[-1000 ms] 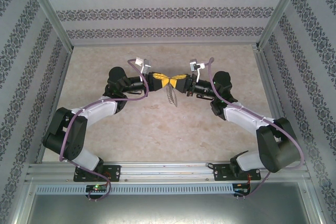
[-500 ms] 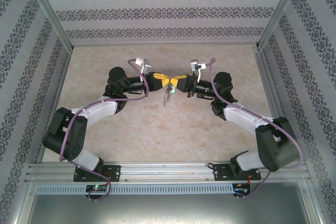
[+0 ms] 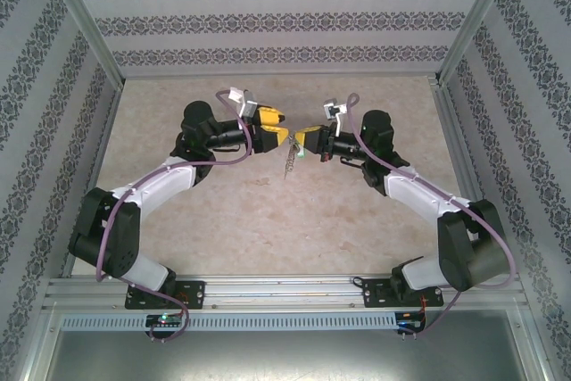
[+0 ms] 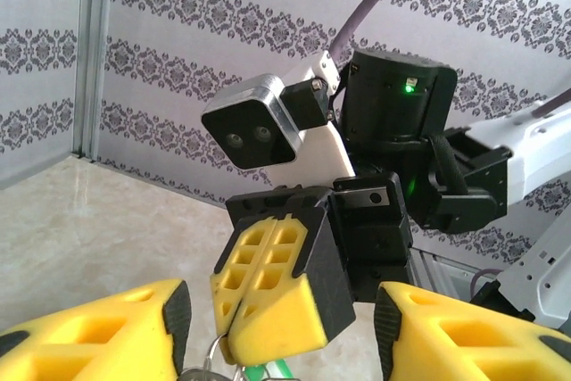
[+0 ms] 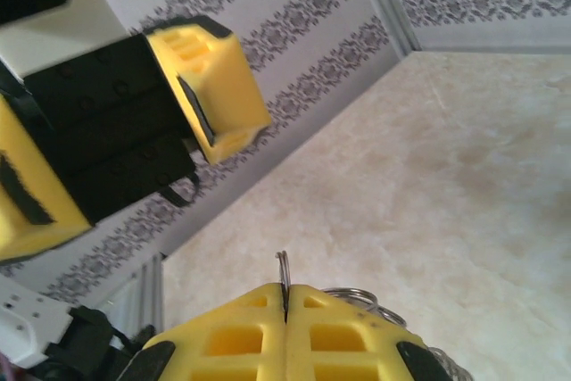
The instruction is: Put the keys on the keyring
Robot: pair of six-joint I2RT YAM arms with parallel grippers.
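Hanging over the middle of the table, keyring pinched between pressed-together fingers of right gripper, green-tagged keys just beneath them, left gripper spread, just left.

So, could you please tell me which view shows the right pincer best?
Left wrist: the right pincer faces it close up, fingers shut. Top external shows it small, keyring dangling below; right wrist catches its fingertips.

right gripper tight on keyring
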